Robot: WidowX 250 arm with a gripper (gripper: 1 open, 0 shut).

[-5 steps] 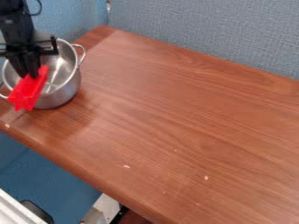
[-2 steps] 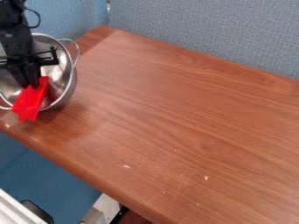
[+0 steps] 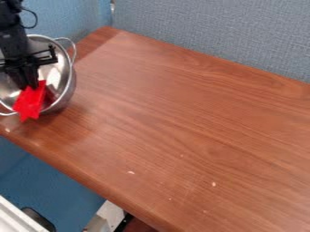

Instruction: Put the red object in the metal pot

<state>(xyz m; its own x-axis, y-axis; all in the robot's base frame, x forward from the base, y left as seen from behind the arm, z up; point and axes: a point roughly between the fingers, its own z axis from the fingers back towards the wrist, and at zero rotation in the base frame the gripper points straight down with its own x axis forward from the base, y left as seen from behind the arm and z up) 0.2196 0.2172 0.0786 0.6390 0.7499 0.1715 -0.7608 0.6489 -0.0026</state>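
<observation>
The metal pot (image 3: 57, 80) stands at the far left corner of the wooden table (image 3: 182, 118), shiny, with a small handle on its right side. My black gripper (image 3: 25, 82) points down over the pot's front left part and is shut on the upper end of the red object (image 3: 29, 101). The red object hangs tilted from the fingers, across the pot's front rim, with its lower end outside the pot near the table's edge. The pot's left side is hidden by the arm and cut off by the frame.
The table's front edge runs diagonally just below the pot, with blue floor beyond it. A blue-grey wall stands behind the table. A few small white specks lie on the wood near the lower middle.
The gripper has shifted a little left and rolled, carrying the red object with it. The object now looks shorter and steeper. The pot appears nudged slightly left.
</observation>
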